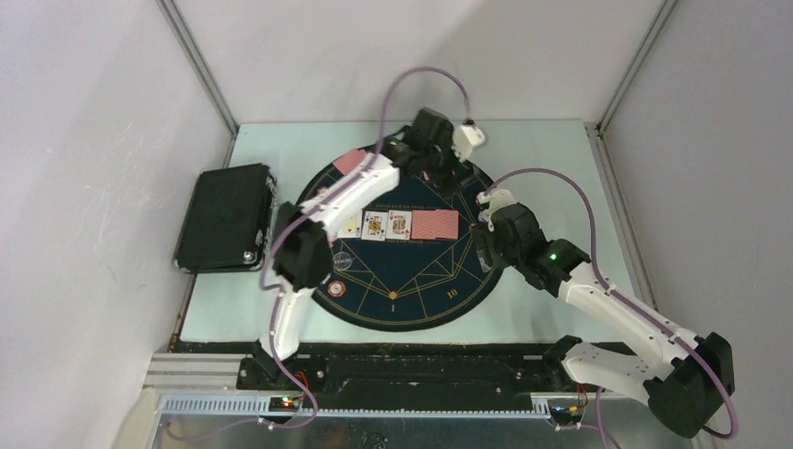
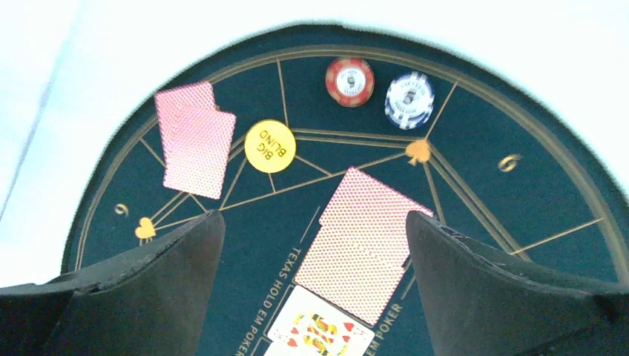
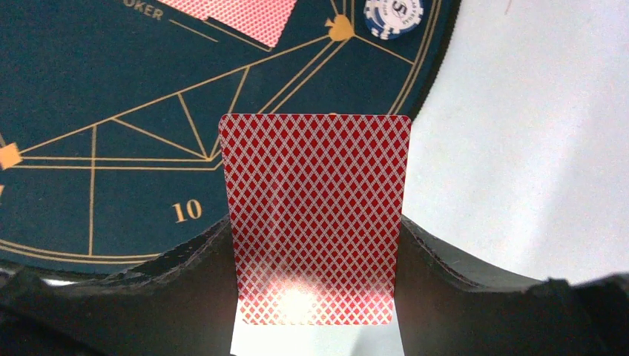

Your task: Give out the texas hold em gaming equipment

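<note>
My left gripper (image 2: pixel 315 219) hangs open and empty over the far half of the dark mat (image 1: pixel 402 281). Under it lie a face-down stack of pink-backed cards (image 2: pixel 363 245) and a face-up court card (image 2: pixel 319 330). Beyond them are two overlapping face-down cards (image 2: pixel 194 148), a yellow BIG BLIND chip (image 2: pixel 270 146), a red-white chip (image 2: pixel 349 81) and a blue-white chip (image 2: pixel 409 99). My right gripper (image 3: pixel 315 230) is shut on the side edges of a deck of red-backed playing cards (image 3: pixel 315 193), held at the mat's right rim. From above, the right gripper (image 1: pixel 482 236) sits right of the card row (image 1: pixel 399 224).
A black case (image 1: pixel 224 217) lies left of the mat, at the table's left edge. Two chips (image 1: pixel 338 276) rest on the mat's near left, by the left arm's elbow. Pale table surface (image 3: pixel 534 148) borders the mat on the right. White walls enclose the table.
</note>
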You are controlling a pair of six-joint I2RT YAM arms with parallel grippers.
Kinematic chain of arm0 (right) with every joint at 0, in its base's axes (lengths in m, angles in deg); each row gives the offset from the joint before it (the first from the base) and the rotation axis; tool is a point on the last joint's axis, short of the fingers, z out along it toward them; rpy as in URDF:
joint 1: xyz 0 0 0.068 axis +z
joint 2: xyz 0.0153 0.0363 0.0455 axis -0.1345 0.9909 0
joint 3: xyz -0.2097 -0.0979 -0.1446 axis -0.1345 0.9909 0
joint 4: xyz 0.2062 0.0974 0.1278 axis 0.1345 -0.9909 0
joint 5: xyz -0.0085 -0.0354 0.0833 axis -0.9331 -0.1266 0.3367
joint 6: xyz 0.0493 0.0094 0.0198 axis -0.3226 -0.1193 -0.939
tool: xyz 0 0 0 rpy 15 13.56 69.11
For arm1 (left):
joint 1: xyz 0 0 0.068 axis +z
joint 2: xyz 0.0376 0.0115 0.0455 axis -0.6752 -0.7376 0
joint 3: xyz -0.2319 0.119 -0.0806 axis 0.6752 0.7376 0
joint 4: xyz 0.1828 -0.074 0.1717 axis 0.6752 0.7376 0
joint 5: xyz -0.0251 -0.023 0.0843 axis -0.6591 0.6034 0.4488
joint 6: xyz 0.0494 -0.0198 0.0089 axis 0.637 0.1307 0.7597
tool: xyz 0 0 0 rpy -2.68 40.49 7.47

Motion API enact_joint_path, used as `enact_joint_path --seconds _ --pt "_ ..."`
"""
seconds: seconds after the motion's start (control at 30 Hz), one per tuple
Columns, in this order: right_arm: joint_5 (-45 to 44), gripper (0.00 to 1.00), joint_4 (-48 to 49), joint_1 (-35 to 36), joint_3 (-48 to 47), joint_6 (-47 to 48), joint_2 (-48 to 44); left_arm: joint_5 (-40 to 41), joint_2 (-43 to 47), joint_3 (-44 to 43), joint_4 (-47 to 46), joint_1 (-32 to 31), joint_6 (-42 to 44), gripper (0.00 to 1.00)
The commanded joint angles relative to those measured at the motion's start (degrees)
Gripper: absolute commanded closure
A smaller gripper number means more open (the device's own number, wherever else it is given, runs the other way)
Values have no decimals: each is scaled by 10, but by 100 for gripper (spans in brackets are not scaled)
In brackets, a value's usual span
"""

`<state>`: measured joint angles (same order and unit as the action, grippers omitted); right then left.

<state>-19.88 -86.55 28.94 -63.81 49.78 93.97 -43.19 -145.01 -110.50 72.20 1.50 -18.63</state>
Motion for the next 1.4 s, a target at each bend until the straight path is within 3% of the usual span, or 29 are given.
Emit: enact_joint_path --seconds 0.0,0.1,0.17,0.23,0.33,0.47,0.57,0.77,1.1,1.37 --pt "25 100 10 11 -10 5 -18 -73 160 103 -157 72 -168 0" --pt "62 100 19 27 -15 27 -6 -121 253 258 -252 166 -302 0" --pt "86 100 31 44 -22 53 11 -89 333 372 -335 221 -388 0" --pt "106 100 42 60 -39 82 51 23 427 483 -334 257 -445 0" --pt "132 100 55 83 -73 148 108 283 600 643 -299 271 -493 0" --pt "191 100 84 90 -128 203 203 481 797 815 -296 274 -569 0" --pt "199 100 92 104 -176 266 278 547 926 866 -228 275 -624 0" --pt "228 100 80 136 -250 335 383 568 1068 921 -164 275 -651 0" --pt "272 99 65 150 -335 363 491 632 1110 944 -127 275 -636 0" --pt "281 79 40 148 -357 394 538 638 1098 945 -127 275 -636 0"
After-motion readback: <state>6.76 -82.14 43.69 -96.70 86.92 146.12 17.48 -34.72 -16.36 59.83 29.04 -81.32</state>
